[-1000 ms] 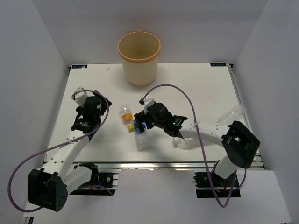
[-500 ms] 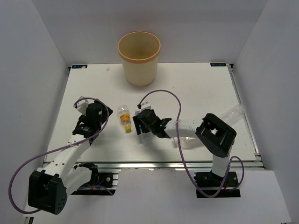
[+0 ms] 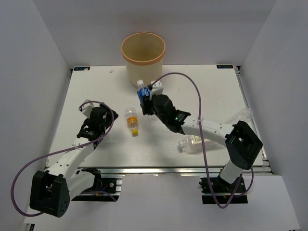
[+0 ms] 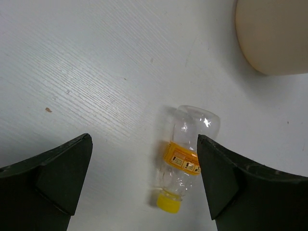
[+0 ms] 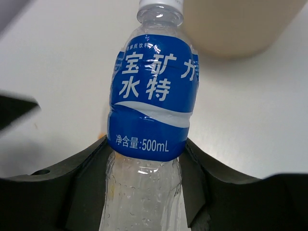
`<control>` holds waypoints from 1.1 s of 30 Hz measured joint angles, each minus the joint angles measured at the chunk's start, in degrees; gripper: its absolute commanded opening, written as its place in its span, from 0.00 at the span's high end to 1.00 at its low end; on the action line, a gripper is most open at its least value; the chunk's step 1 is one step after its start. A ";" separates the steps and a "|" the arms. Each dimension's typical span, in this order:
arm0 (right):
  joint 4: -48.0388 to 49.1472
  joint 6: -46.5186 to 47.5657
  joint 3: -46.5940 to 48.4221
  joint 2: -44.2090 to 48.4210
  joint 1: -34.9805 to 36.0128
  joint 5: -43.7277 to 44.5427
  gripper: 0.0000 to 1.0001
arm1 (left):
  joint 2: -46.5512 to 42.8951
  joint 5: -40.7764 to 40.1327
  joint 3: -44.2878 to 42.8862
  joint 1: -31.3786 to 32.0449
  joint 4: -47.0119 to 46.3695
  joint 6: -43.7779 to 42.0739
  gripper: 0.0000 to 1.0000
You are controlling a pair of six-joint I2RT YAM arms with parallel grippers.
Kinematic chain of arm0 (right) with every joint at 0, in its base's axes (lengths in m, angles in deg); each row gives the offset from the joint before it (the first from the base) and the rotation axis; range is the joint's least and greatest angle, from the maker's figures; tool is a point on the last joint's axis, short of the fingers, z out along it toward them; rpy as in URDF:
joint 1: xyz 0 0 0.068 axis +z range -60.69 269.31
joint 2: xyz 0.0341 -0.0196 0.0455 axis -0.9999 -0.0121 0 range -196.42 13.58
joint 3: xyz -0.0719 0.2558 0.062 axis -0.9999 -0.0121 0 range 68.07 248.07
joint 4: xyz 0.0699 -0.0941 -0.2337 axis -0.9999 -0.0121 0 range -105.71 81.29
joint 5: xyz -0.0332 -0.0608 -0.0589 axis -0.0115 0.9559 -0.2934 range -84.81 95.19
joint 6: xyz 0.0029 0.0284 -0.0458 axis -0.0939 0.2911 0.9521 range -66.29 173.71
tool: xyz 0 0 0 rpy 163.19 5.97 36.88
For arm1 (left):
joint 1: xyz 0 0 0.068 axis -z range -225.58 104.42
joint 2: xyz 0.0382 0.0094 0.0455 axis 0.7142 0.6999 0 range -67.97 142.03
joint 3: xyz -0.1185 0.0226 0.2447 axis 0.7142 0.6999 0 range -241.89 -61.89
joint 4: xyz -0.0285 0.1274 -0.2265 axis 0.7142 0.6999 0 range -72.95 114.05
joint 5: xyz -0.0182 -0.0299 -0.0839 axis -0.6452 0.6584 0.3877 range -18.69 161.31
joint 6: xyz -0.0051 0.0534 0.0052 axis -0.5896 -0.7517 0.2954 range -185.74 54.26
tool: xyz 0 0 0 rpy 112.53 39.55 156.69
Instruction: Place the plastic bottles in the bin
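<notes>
Top external view shows the round beige-tan plastic bin [image 3: 143,60] standing upright at the far middle of the white worktop [image 3: 216,91], its mouth open upward and the part of its inside that shows plain beige. The right claw [image 3: 147,103] is clamped on the lower body of a clear plastic bottle with a blue label [image 3: 142,93], which stands roughly upright with its white cap uppermost, just in front of the bin's near wall and outside it. The right wrist view confirms the dark fingers [image 5: 84,187] pressing both sides of that bottle below the label, with the bin's wall behind. A stubby clear bottle with an orange label and yellow cap [image 3: 131,120] lies on its side between the two arms, cap toward the near edge. The left claw [image 3: 99,117] is spread wide and holds nothing, facing that bottle from the left. A larger clear bottle with a pale label [image 3: 195,143] lies under the right arm, and another clear bottle [image 3: 243,115] lies by the right edge.
</notes>
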 measured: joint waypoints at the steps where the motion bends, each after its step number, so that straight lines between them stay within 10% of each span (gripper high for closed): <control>1: 1.25 1.40 1.51 0.39 -1.09 -0.85 0.61 | 0.39 0.48 0.24 0.00 -0.37 -0.11 0.02; 10: 9.20 13.53 32.20 -10.19 -12.02 -9.25 0.62 | 5.86 5.92 2.19 0.00 -6.34 -1.01 0.02; 16: 18.29 18.05 63.12 -33.70 -17.00 -11.61 0.44 | 7.78 9.94 2.23 0.00 -9.66 -2.29 0.02; 19: 23.56 19.80 73.13 -44.87 -18.62 -13.40 0.19 | 7.89 11.80 2.23 0.00 -10.91 -2.49 0.02; 33: 22.40 23.65 67.80 -41.27 -20.59 -20.02 0.11 | 11.08 19.52 2.40 0.02 -16.24 -4.35 0.02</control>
